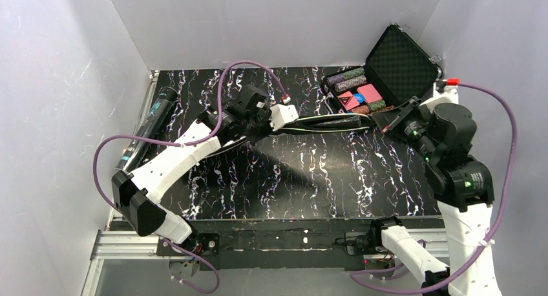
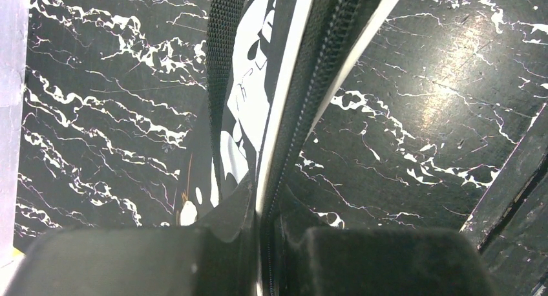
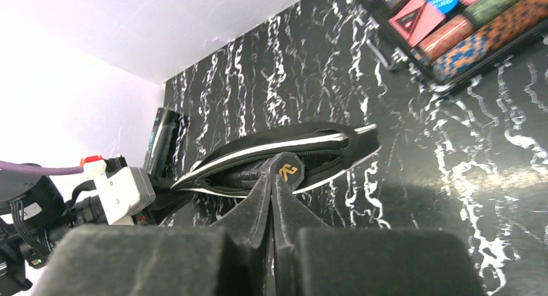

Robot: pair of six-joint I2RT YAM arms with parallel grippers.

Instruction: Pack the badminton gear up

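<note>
Racket bag [image 2: 249, 108] rim pinched in my left hand [image 2: 265, 228]; pull taut. Right hand [image 3: 271, 179] gripping racket butt [image 3: 288, 171]? I cannot tell.

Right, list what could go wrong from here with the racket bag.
The left gripper pinches only the zipper edge of the bag; that thin hold may slip and let the mouth close.
The racket handle pokes out of the opening at the tips of the right gripper; pushed off-line, it could snag the zipper.
The right arm works close to the open chip case and could bump it.
</note>
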